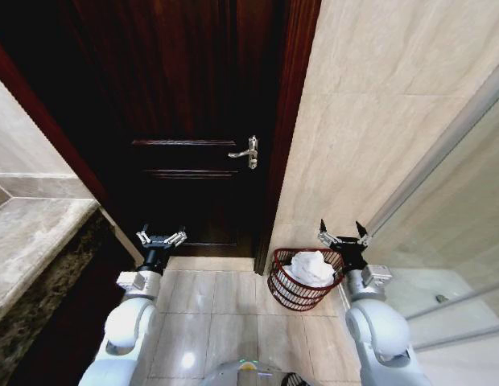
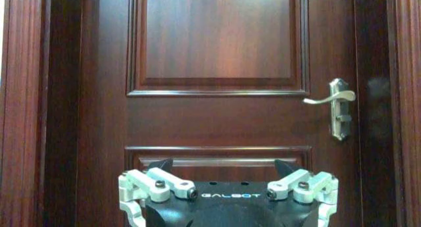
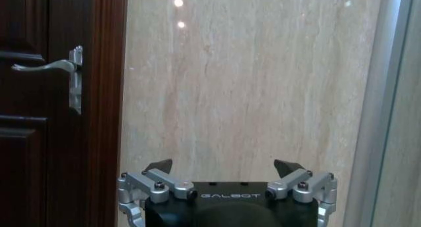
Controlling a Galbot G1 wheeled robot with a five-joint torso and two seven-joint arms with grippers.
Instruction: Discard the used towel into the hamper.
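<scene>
A white crumpled towel [image 1: 312,267] lies inside the hamper [image 1: 287,294], a small round reddish-brown openwork basket on the floor by the tiled wall. My right gripper [image 1: 343,232] is open and empty, raised just right of the hamper's rim. In the right wrist view the right gripper [image 3: 224,166] faces the beige wall with its fingers spread. My left gripper [image 1: 161,236] is open and empty, held up in front of the dark door. The left gripper [image 2: 222,165] faces that door's lower panel in the left wrist view.
A dark wooden door [image 1: 193,121] with a silver lever handle [image 1: 246,152] stands shut straight ahead. A stone counter [image 1: 32,241] runs along the left. A beige tiled wall [image 1: 370,121] and a glass panel [image 1: 459,241] close the right side. Pale floor tiles [image 1: 209,322] lie between my arms.
</scene>
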